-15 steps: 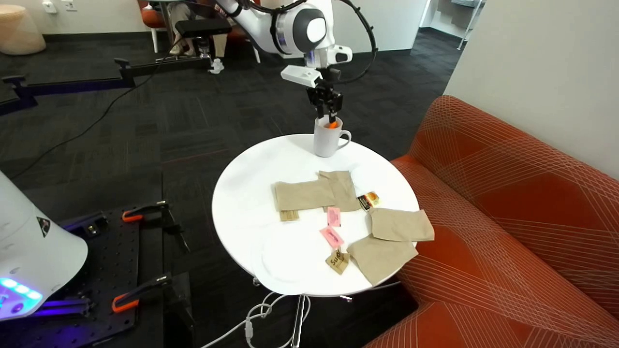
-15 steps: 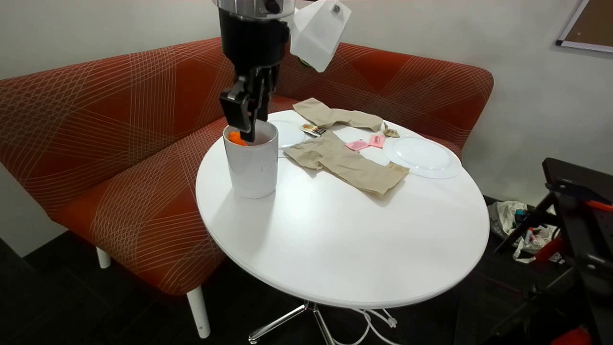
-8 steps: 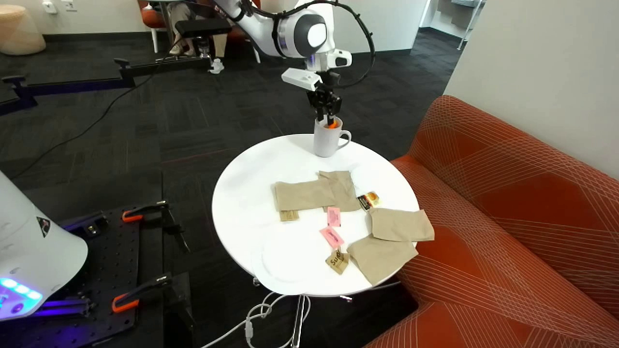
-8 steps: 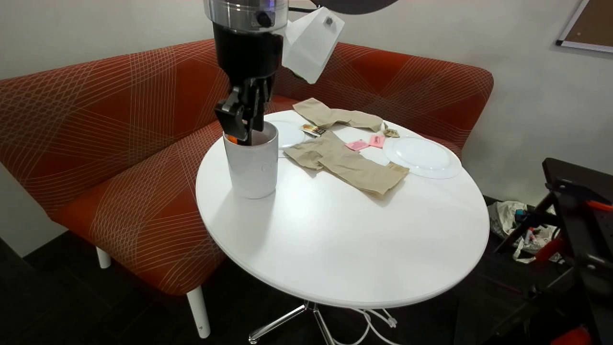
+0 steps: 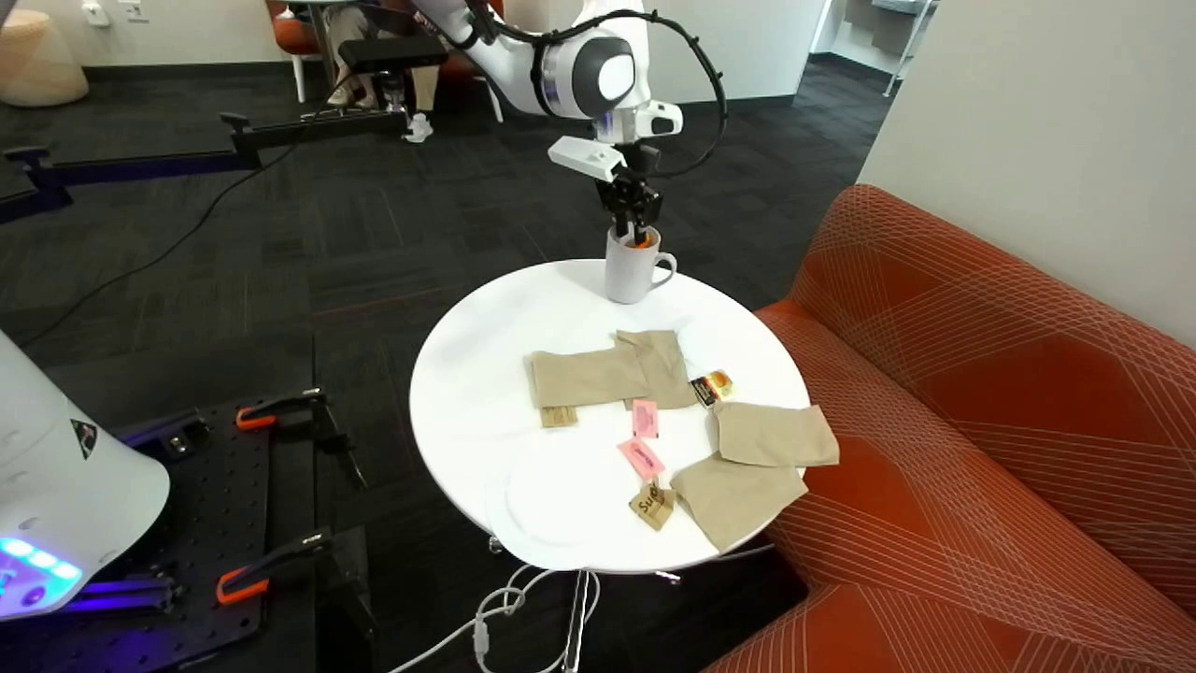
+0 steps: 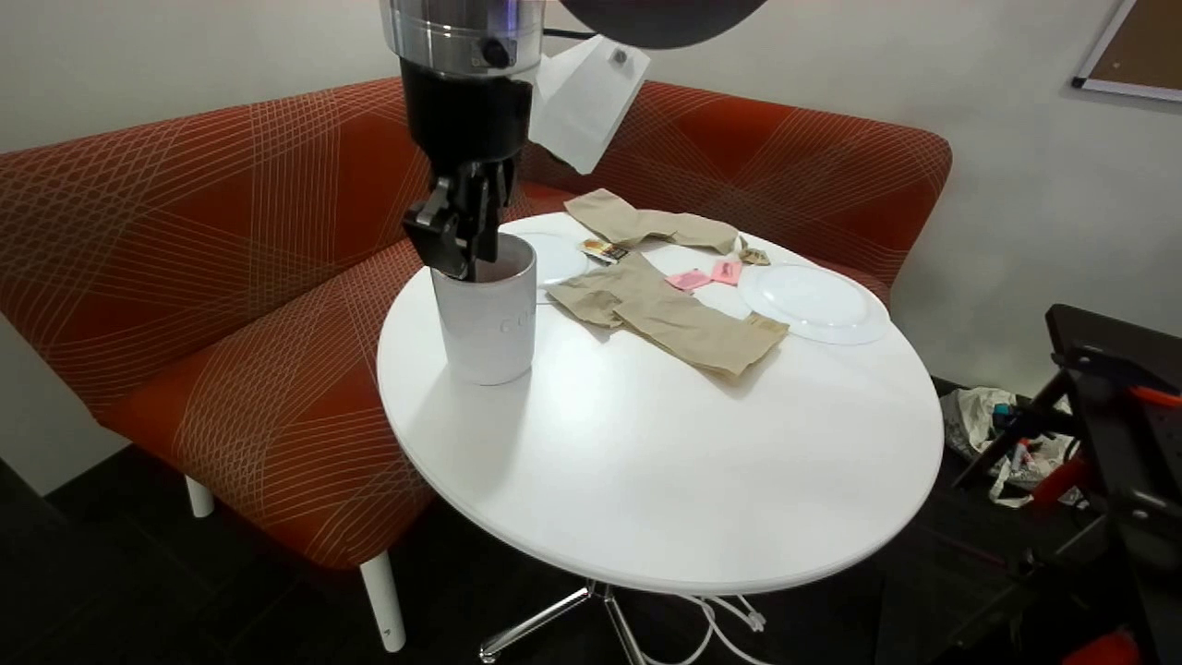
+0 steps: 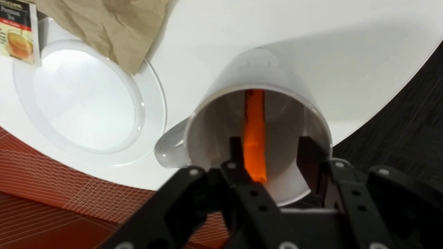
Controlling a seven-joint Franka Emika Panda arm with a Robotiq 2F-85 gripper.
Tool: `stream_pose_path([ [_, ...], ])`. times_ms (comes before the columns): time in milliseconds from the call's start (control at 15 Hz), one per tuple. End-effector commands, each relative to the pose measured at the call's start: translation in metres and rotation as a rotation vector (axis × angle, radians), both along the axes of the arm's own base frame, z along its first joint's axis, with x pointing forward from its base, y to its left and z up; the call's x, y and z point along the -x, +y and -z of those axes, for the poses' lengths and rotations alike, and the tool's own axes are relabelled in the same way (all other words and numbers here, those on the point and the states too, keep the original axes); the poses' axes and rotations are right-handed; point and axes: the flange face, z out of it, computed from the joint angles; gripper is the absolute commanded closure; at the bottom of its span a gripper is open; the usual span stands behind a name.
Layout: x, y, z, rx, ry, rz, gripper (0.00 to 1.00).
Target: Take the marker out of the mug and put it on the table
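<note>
The white mug (image 5: 628, 280) stands upright near the edge of the round white table (image 5: 486, 327), and shows in both exterior views (image 6: 489, 337). The orange marker (image 7: 254, 138) leans inside the mug in the wrist view; only a bit of it (image 5: 645, 241) shows in an exterior view. My gripper (image 7: 270, 147) is open, its fingertips reaching into the mug's mouth. The marker lies between the fingers, close beside the left finger in the wrist view, with a wide gap to the right finger. I cannot tell whether the left finger touches it. In an exterior view the gripper (image 6: 472, 263) hides the marker.
Clear plates (image 6: 817, 300) lie on the table, one near the mug's handle (image 7: 171, 148). Tan napkins (image 5: 589, 379), pink packets (image 5: 645, 418) and a tea packet (image 7: 19, 34) lie beyond. A red sofa (image 5: 888, 486) borders the table.
My gripper has moved down deeper into the mug, and leftward in an exterior view, where it now covers the marker's orange end. The mug has hardly moved.
</note>
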Motion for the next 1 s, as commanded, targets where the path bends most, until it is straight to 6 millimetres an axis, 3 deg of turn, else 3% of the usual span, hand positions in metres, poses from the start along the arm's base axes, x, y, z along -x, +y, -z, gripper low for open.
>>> stream_pose_path([
  [0, -0.010, 0.001, 0.003, -0.024, -0.025, -0.015, 0.54],
  [533, -0.019, -0.002, 0.007, -0.042, -0.076, -0.011, 0.58],
  [600, -0.020, -0.002, 0.007, -0.042, -0.081, -0.011, 0.65],
  [667, -0.021, -0.003, 0.007, -0.043, -0.085, -0.011, 0.81],
  [800, -0.022, -0.004, 0.005, -0.040, -0.098, -0.012, 0.99],
  [933, -0.021, -0.004, 0.002, -0.038, -0.107, -0.017, 0.95],
])
